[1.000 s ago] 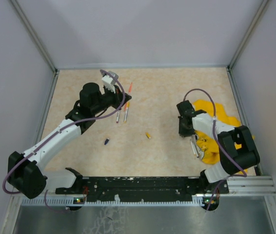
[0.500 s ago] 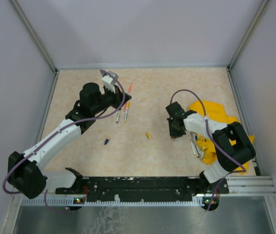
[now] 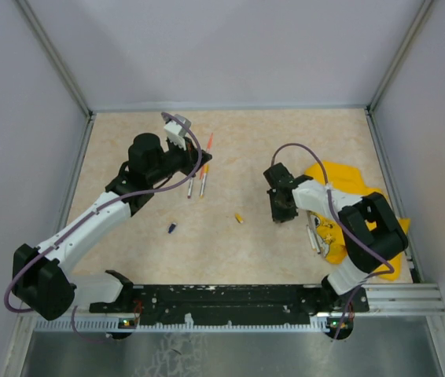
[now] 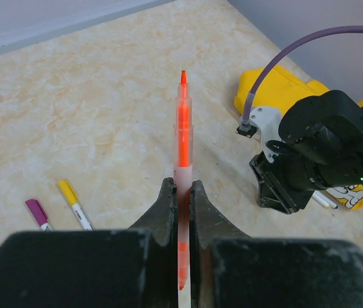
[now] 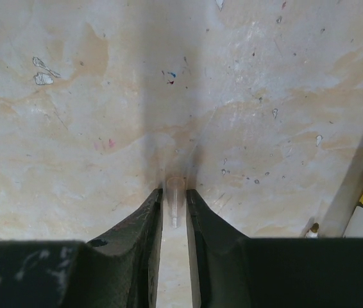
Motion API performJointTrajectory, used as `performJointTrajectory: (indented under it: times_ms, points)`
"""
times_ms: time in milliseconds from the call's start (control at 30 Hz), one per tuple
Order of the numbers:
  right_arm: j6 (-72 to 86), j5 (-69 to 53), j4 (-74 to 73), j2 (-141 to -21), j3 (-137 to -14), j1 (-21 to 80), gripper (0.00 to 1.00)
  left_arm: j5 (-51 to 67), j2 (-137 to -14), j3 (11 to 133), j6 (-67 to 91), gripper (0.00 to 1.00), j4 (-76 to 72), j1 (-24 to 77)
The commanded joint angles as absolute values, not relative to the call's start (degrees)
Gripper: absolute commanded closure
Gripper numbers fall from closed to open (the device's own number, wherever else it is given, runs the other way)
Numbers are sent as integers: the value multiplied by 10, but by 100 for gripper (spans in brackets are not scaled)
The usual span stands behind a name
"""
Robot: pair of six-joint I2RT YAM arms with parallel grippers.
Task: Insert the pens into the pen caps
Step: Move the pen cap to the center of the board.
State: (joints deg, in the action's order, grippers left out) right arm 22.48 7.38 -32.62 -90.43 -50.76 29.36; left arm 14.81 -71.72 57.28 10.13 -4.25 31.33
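My left gripper (image 4: 181, 185) is shut on an orange-pink pen (image 4: 183, 128) and holds it off the table, tip pointing away; from above the gripper (image 3: 200, 159) sits at the back left. My right gripper (image 5: 174, 190) is down at the table with its jaws slightly apart. A small clear pen cap (image 5: 174, 200) lies between them with a thin gap on each side. In the top view the right gripper (image 3: 280, 214) stands left of the yellow cloth. Two pens (image 3: 190, 187) (image 3: 204, 184) lie below the left gripper. A yellow cap (image 3: 240, 218) and a dark blue cap (image 3: 172, 228) lie mid-table.
The yellow cloth (image 3: 352, 196) covers the right side, with more pens (image 3: 314, 236) at its near left edge. Grey walls enclose the table on three sides. The left wrist view shows the purple-ended pen (image 4: 37, 212) and the yellow-ended pen (image 4: 72, 200) on the table.
My right gripper moved left, off the cloth's edge onto bare table, and its jaws parted a little. The left arm and its pen stayed still.
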Motion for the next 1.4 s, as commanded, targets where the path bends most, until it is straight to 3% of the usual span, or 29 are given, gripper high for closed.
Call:
performJointTrajectory:
  times_ms: [0, 200, 400, 600, 833, 1067, 1367]
  points:
    - [214, 82, -347, -920, -533, 304, 78, 149, -708, 570, 91, 100, -53, 310]
    - [214, 79, -354, -929, -536, 309, 79, 148, -706, 570, 91, 100, -53, 310]
    - [217, 79, -350, -917, -532, 308, 92, 144, -704, 570, 88, 100, -51, 310]
    - [197, 74, -306, -851, -524, 308, 95, 141, -704, 570, 87, 100, -50, 310]
    - [140, -9, -125, -693, -436, 309, 94, 138, -704, 570, 86, 100, -51, 309]
    - [94, -139, 86, -564, -313, 309, 100, 134, -702, 569, 84, 100, -50, 309]
    - [-106, -235, 156, -477, -246, 360, 100, 135, -700, 569, 85, 100, -50, 308]
